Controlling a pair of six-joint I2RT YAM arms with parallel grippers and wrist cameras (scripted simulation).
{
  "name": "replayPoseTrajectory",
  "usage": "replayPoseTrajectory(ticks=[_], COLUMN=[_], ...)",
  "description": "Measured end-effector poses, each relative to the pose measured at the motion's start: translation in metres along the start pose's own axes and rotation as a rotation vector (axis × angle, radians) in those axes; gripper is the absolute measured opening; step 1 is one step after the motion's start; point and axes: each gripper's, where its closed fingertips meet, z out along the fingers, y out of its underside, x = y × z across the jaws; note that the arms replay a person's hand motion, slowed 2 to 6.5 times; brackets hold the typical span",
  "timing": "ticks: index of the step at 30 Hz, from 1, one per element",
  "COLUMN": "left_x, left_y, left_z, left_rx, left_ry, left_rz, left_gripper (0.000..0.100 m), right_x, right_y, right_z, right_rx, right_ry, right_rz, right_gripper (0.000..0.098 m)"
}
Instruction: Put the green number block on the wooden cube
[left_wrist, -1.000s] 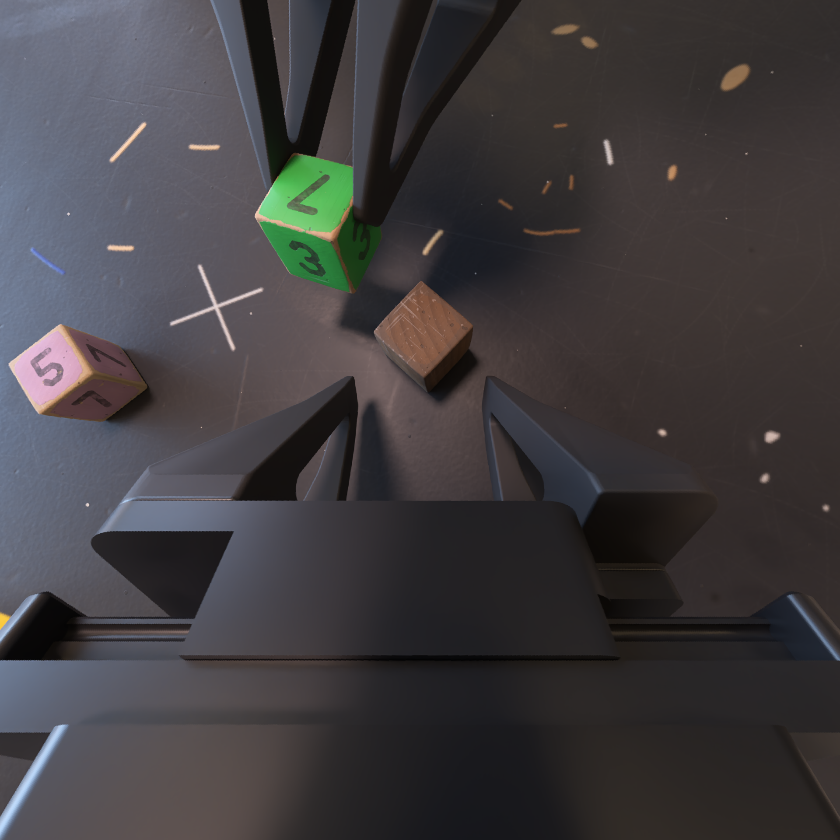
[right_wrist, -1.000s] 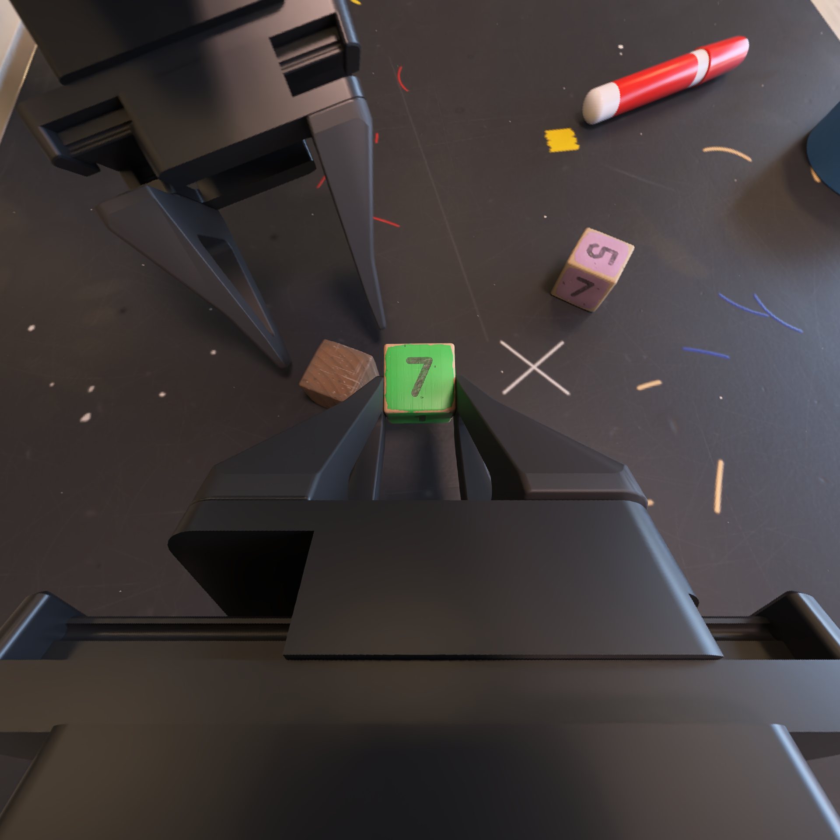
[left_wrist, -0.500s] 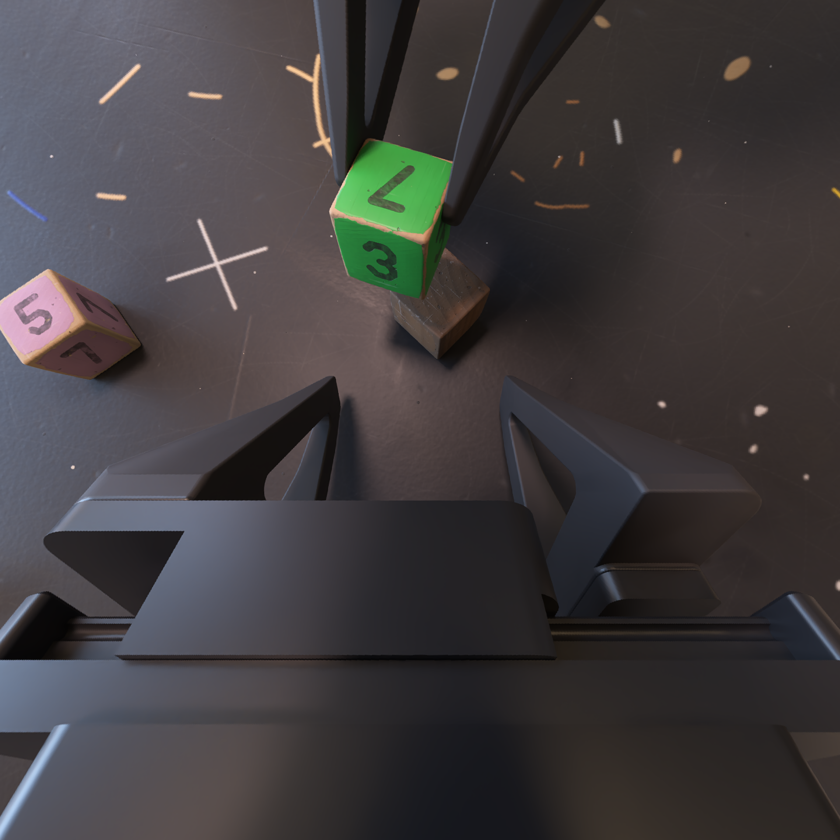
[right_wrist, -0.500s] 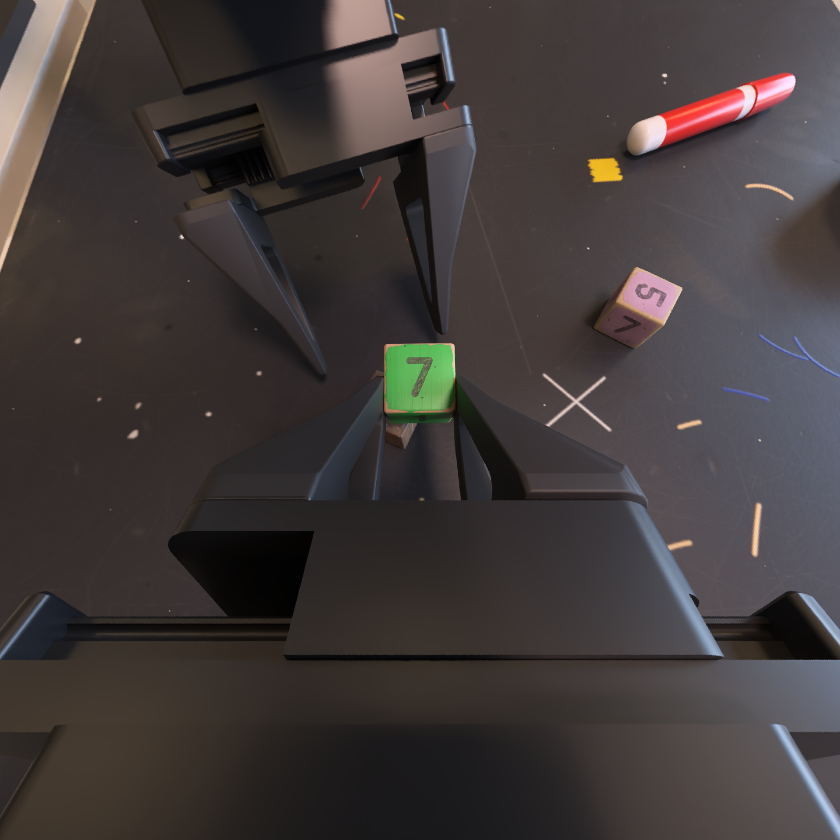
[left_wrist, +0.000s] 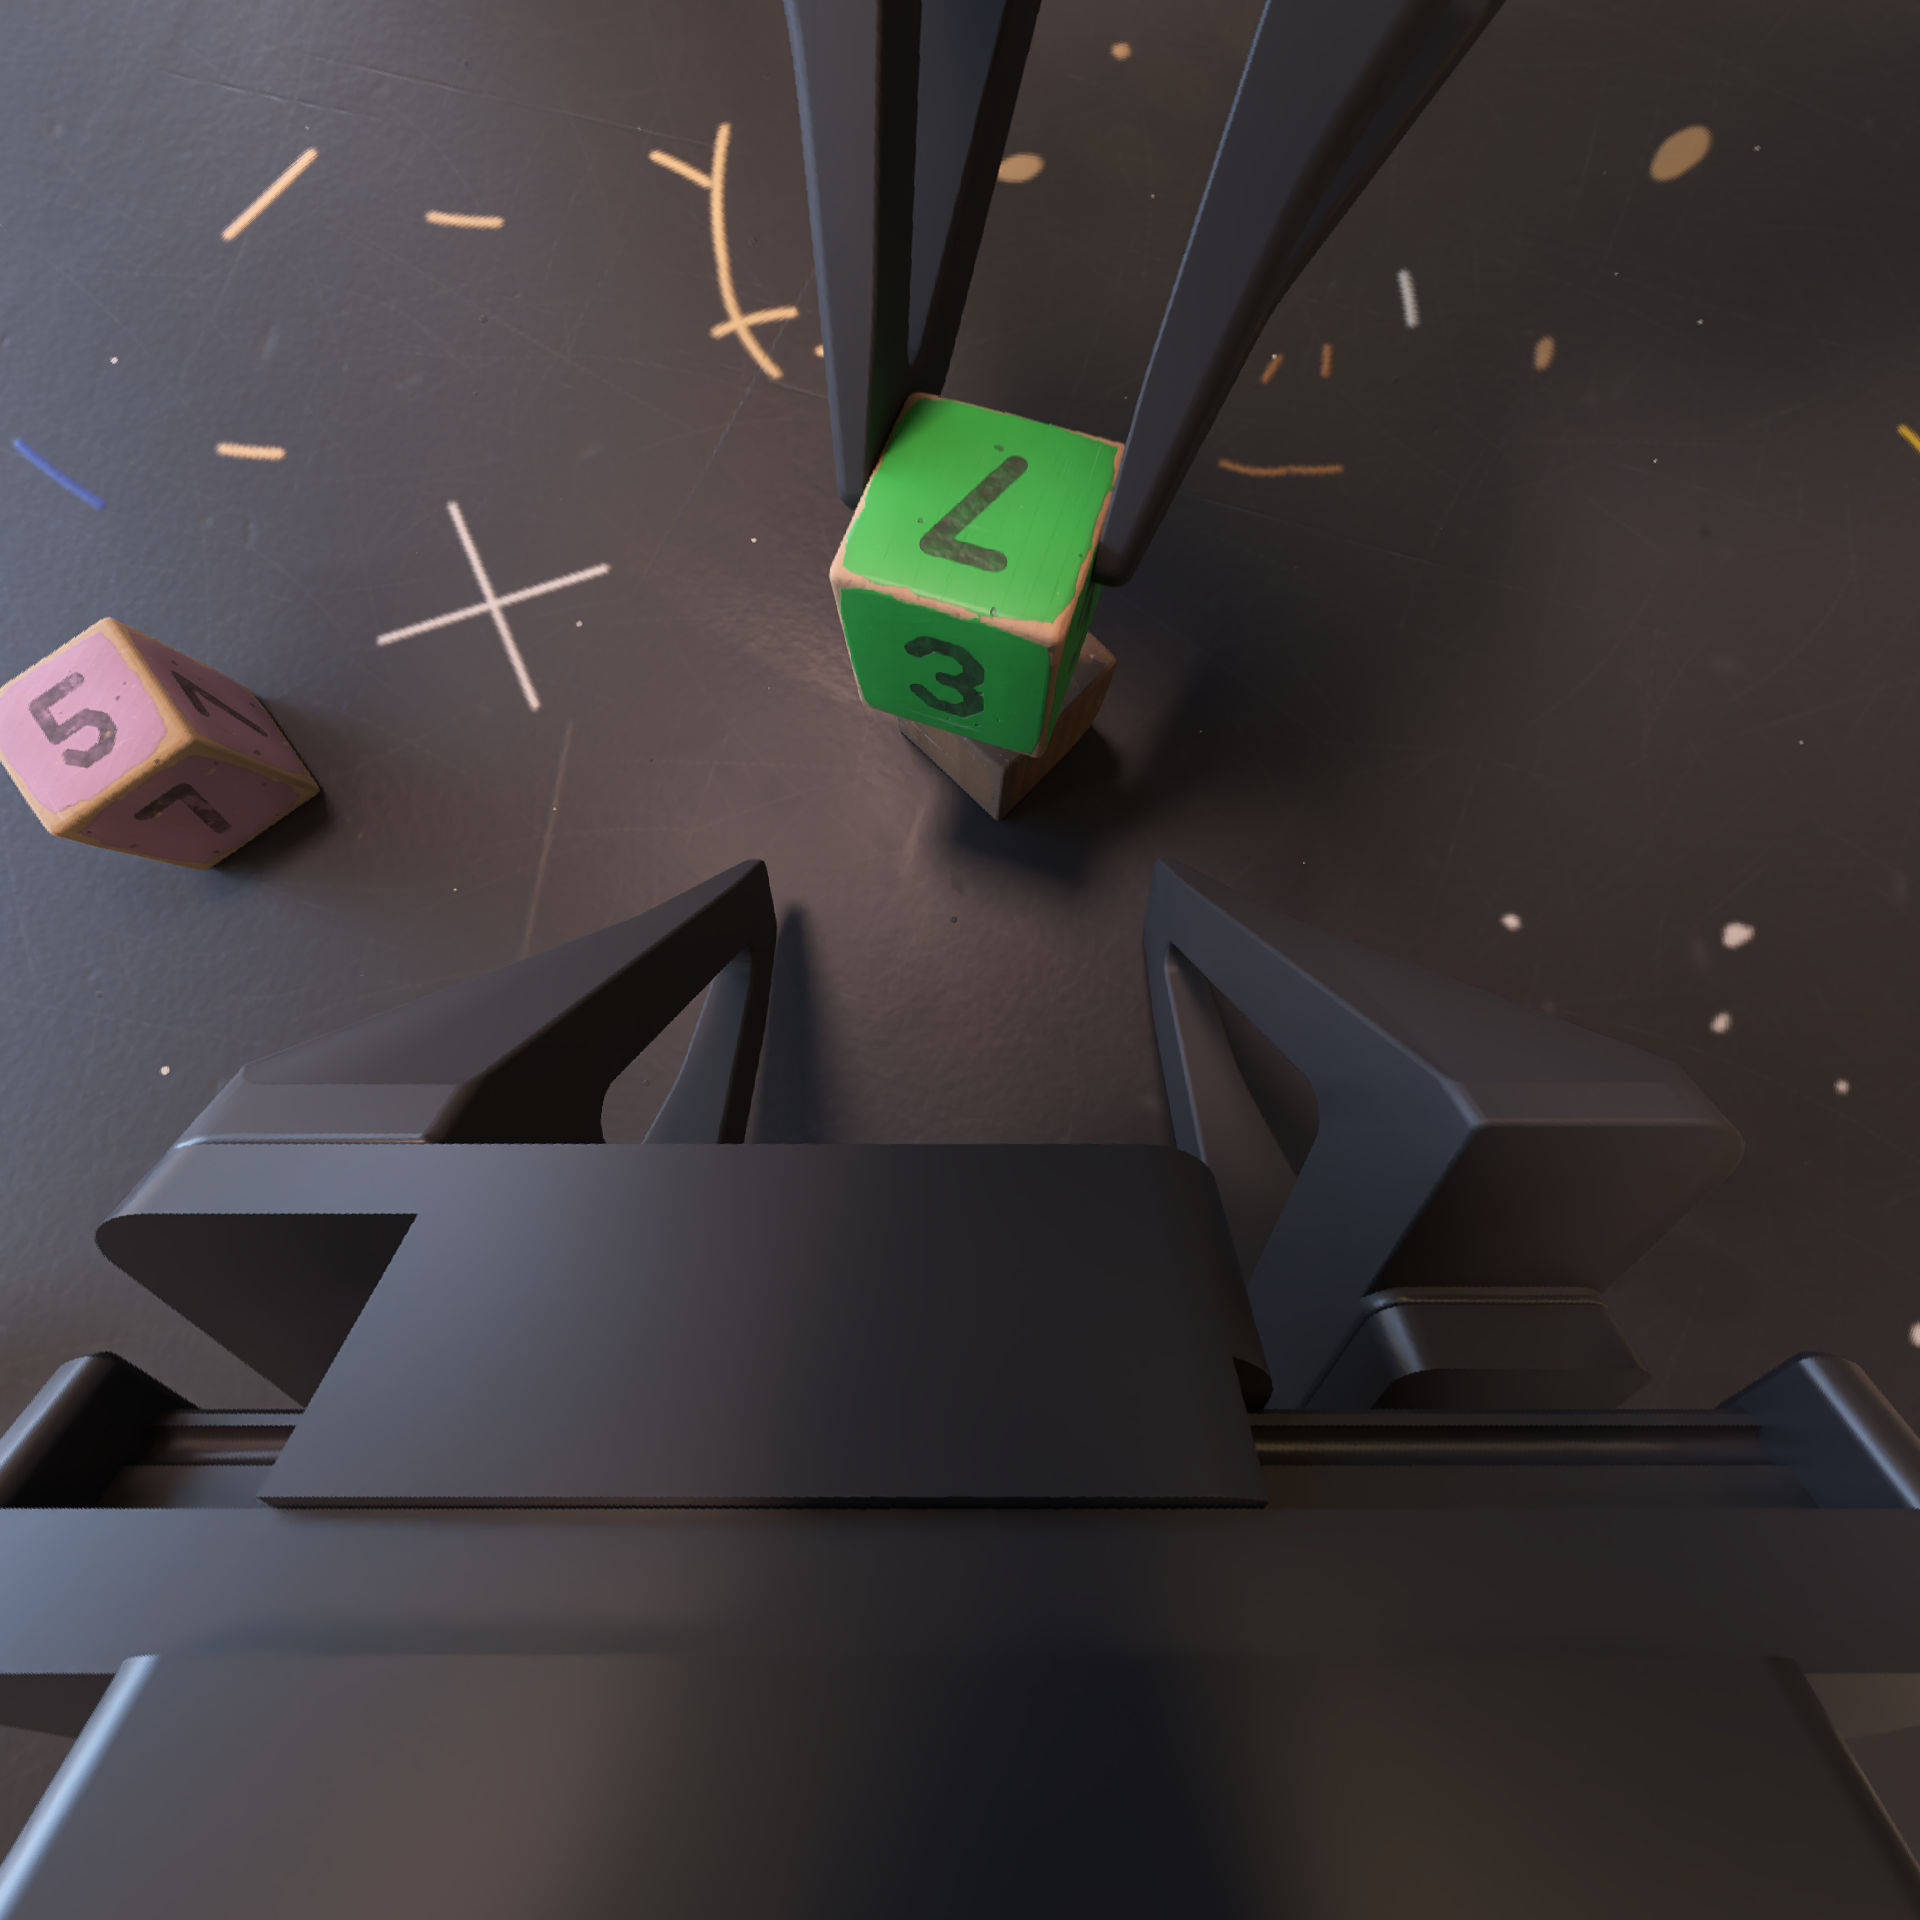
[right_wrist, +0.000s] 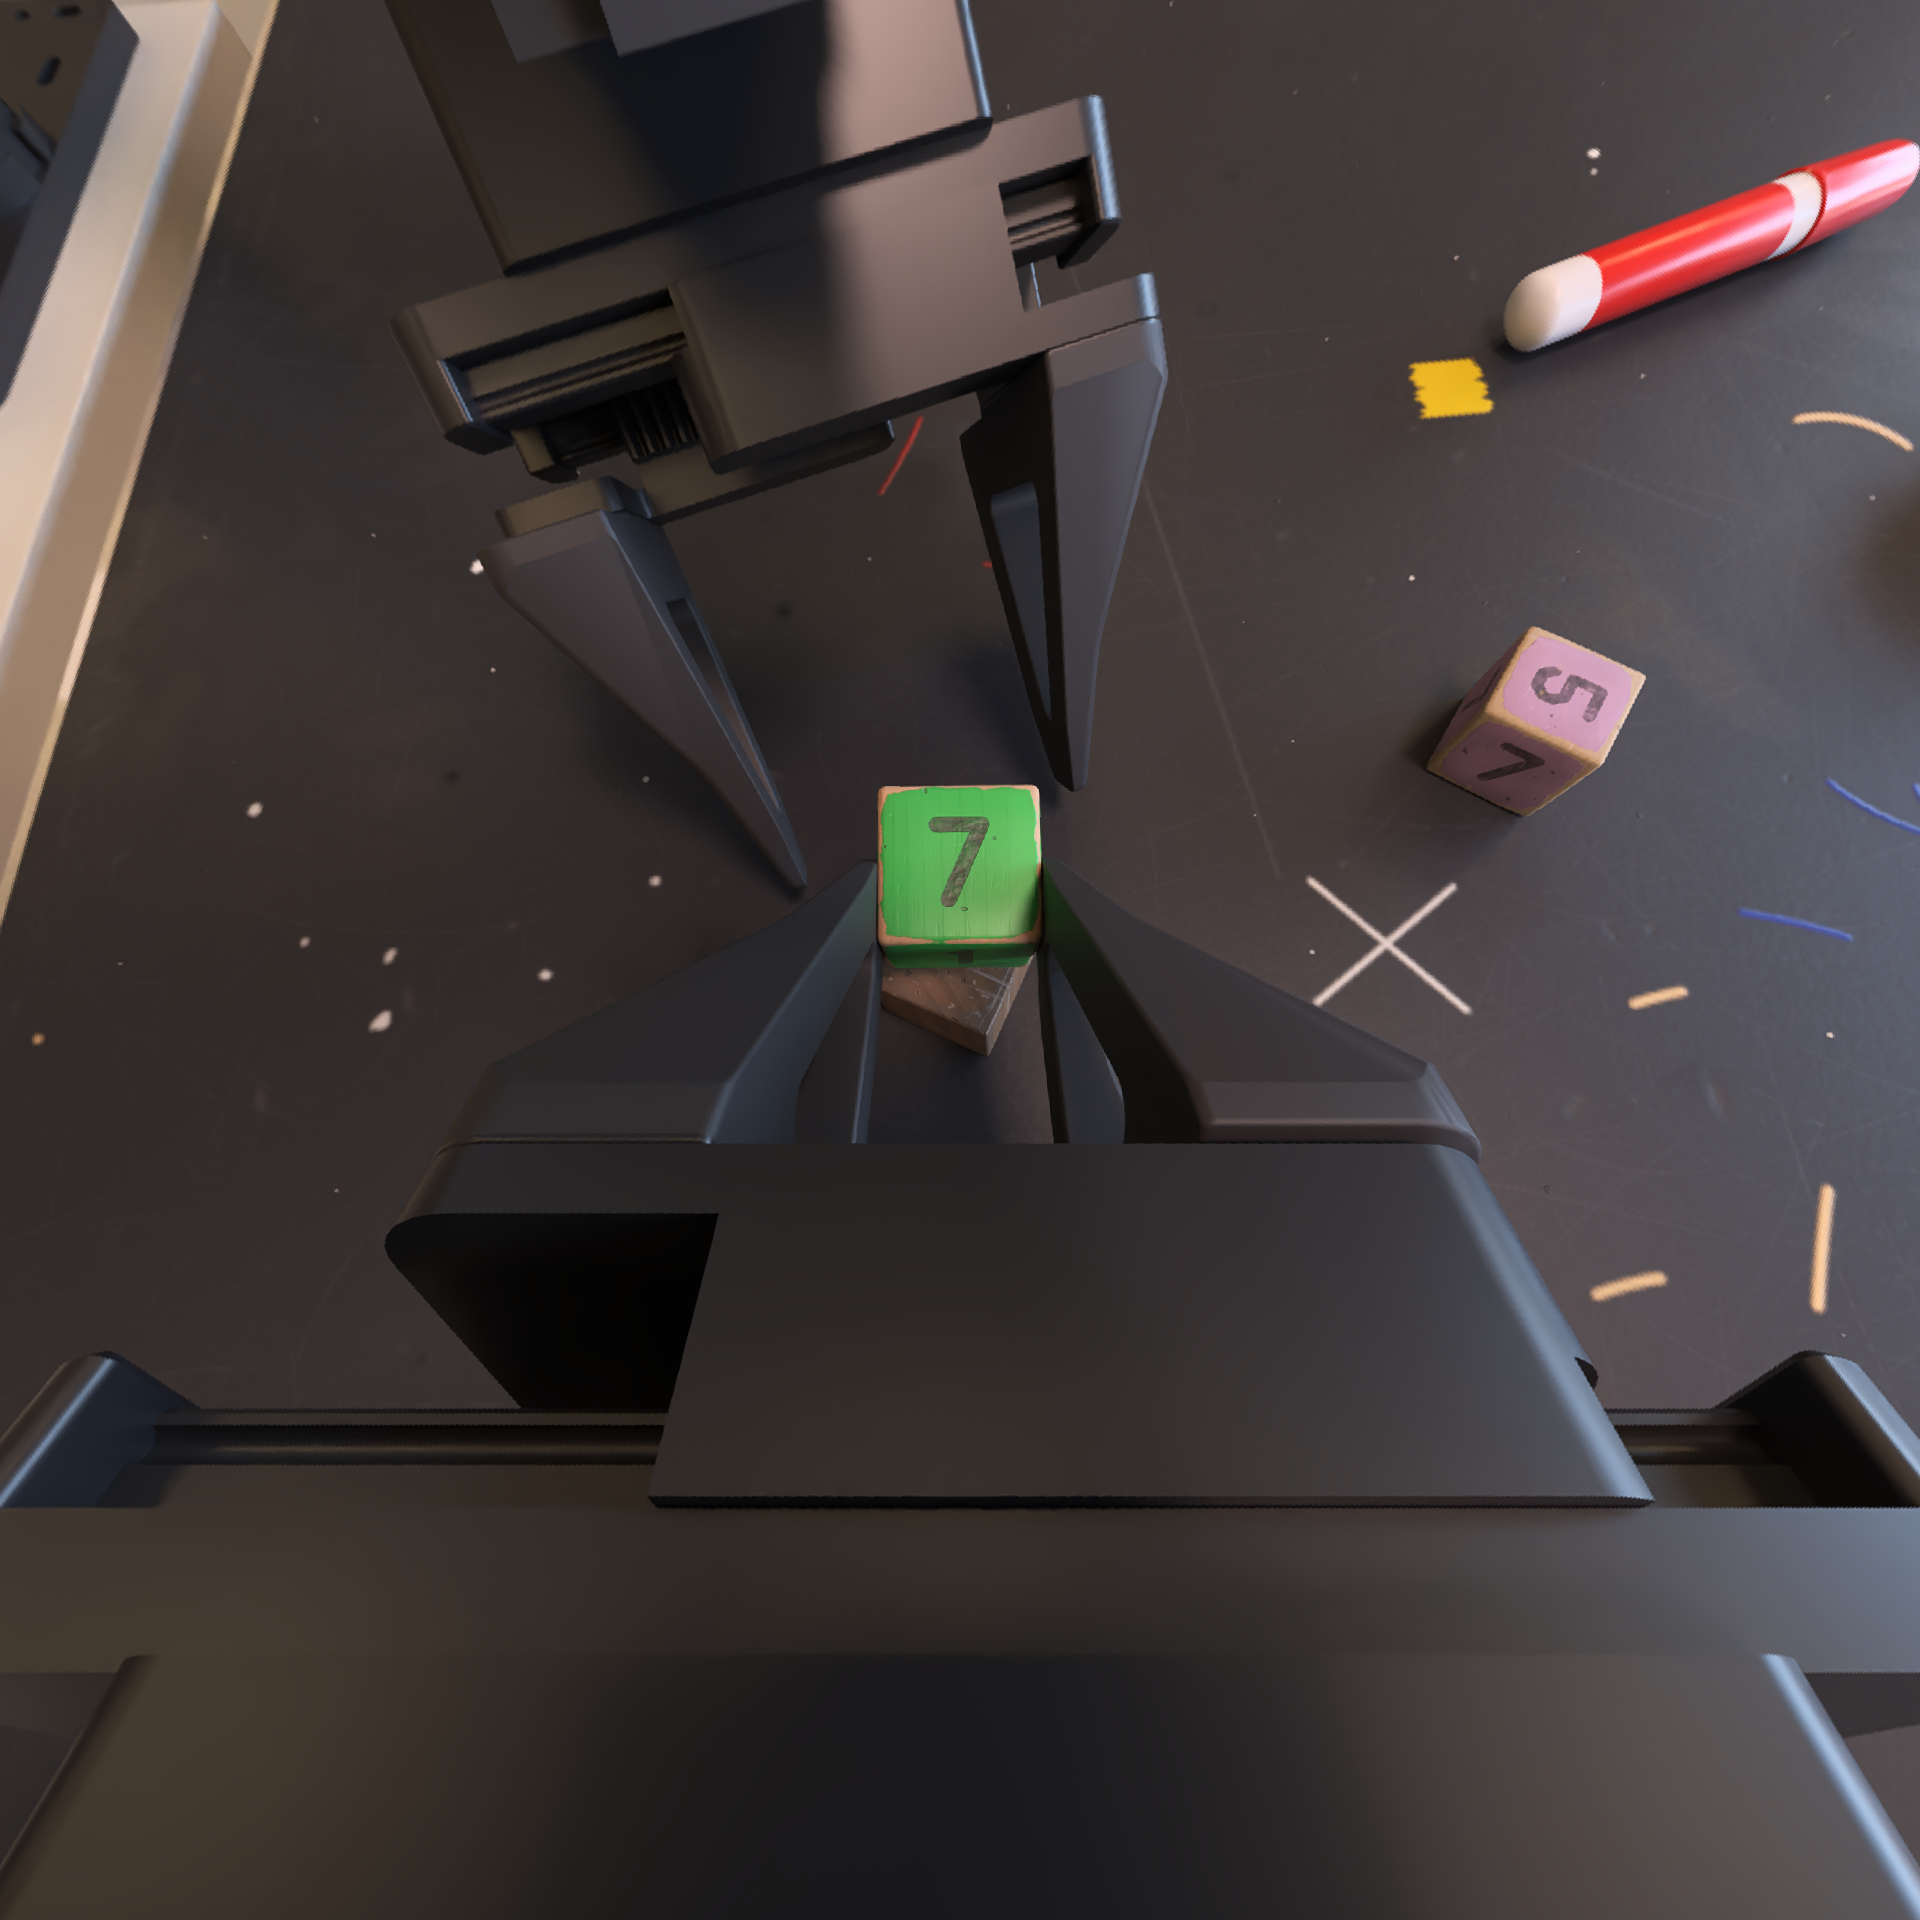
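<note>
Left wrist view, read from left to right, shows a pink number block (left_wrist: 145, 743) lying well apart on the dark table (left_wrist: 1558, 675), then the green number block (left_wrist: 971, 577) pinched by the right gripper (left_wrist: 982, 499) directly over the wooden cube (left_wrist: 1013, 774), while the left gripper (left_wrist: 956, 883) waits spread and empty just beside them. The cube sits turned corner-on beneath the block, and whether they touch cannot be told. Releasing while misaligned or too high could let the green block tip off, or nudge the cube aside.

Green block (right_wrist: 958, 864), brown cube (right_wrist: 961, 1003), pink block (right_wrist: 1536, 721)
</note>
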Motion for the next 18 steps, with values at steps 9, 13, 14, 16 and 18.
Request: replayPoseTrajectory(ticks=[9,13,14,16,18], left_x=[0.0000,0.0001,0.0001,0.0001,0.0001], left_y=[0.0001,0.0001,0.0001,0.0001,0.0002], left_z=[0.0000,0.0000,0.0000,0.0000,0.0000], left_rx=[0.000,0.000,0.000,0.000,0.000], left_ry=[0.000,0.000,0.000,0.000,0.000], left_rz=[0.000,0.000,0.000,0.000,0.000], left_gripper=[0.061,0.061,0.061,0.061,0.061], right_x=[-0.0015,-0.0023,-0.0023,-0.0023,-0.0022], right_y=[0.0047,0.0039,0.0039,0.0040,0.0040], right_z=[0.0052,0.0059,0.0059,0.0059,0.0059], right_rx=[-0.051,-0.051,-0.051,-0.051,-0.052], right_ry=[0.012,0.010,0.009,0.010,0.010], right_rz=[-0.035,-0.043,-0.044,-0.044,-0.044], right_gripper=[0.0250,0.0250,0.0250,0.0250,0.0250])
